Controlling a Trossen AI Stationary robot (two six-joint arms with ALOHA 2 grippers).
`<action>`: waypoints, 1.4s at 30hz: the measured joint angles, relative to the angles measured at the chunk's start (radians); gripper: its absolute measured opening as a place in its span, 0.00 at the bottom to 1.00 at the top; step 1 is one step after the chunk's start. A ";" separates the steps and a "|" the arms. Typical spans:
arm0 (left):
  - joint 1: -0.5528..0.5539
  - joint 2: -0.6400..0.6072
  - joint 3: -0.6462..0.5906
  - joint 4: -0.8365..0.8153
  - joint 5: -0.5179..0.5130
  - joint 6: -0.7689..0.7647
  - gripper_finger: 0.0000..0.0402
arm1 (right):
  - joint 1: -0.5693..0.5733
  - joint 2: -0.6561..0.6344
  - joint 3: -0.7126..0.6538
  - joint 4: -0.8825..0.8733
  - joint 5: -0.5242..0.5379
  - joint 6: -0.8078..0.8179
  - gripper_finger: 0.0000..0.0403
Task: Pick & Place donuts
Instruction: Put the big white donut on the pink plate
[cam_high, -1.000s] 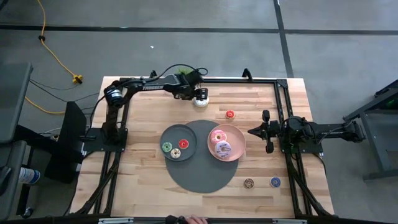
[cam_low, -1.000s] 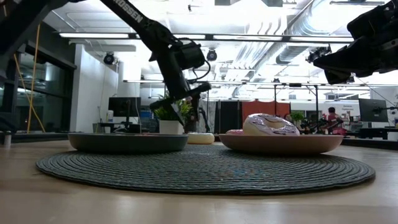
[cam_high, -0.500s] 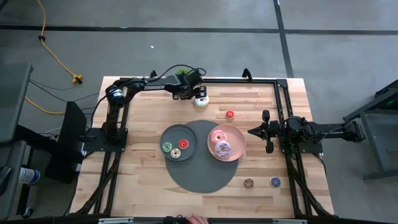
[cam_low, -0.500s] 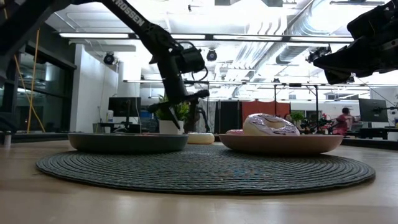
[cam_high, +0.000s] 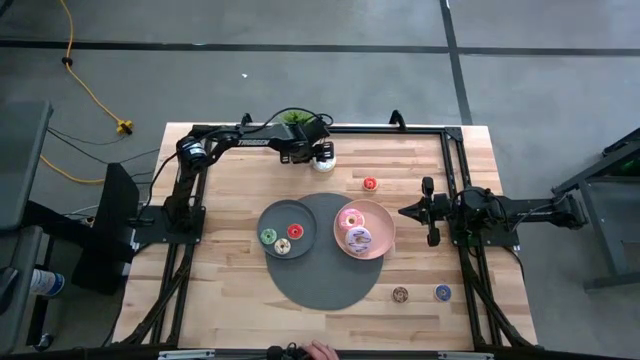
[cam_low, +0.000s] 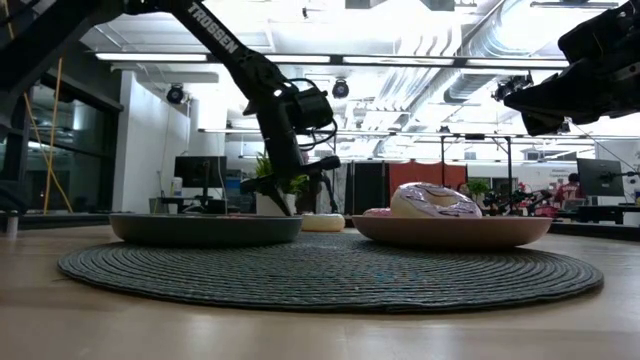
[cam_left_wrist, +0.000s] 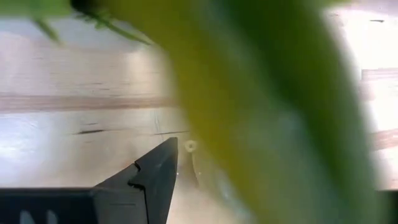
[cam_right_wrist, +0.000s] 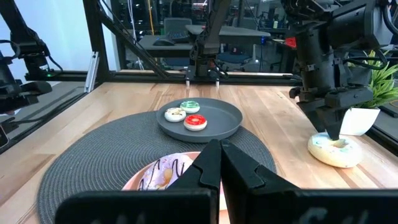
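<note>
The white iced donut (cam_high: 323, 163) lies flat on the table near the far edge. My left gripper (cam_high: 321, 152) stands right over it, pointing down, open. In the left wrist view one finger (cam_left_wrist: 155, 177) shows and a green leaf hides the other. A pink donut (cam_high: 351, 218) and a purple one (cam_high: 359, 238) lie on the pink plate (cam_high: 384, 222). Three tiny donuts lie in the grey plate (cam_high: 285, 214). A red (cam_high: 370, 184), a brown (cam_high: 400, 294) and a blue one (cam_high: 442, 292) lie on bare wood. My right gripper (cam_high: 402, 211) waits shut at the right. My left gripper comes at the white donut (cam_right_wrist: 336, 150) from above, pointing down. One fingertip (cam_right_wrist: 333, 127) stands at the donut's hole (cam_right_wrist: 334, 142). I cannot tell whether it touches the donut, which lies flat on the table.
A potted plant (cam_high: 293, 118) stands at the far edge beside the left gripper; its white pot (cam_right_wrist: 360, 121) is just behind the donut. Both plates sit on a round grey woven mat (cam_high: 325, 285). Black frame rails run along the table's sides. A person's hand (cam_high: 320, 350) shows at the near edge.
My left gripper has come down toward the white donut and tipped at the wrist, with the arm reaching a little farther toward the table's right. The donut has stayed where it was.
</note>
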 joint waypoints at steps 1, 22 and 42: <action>0.000 0.000 0.000 0.000 0.000 -0.004 0.50 | 0.000 0.000 0.000 0.000 0.000 0.000 0.00; 0.000 0.036 0.001 0.087 0.099 0.019 0.50 | 0.000 0.000 0.000 0.000 0.000 0.000 0.00; 0.000 0.035 0.001 0.094 0.140 0.050 0.17 | 0.000 0.000 0.000 0.000 0.000 0.000 0.00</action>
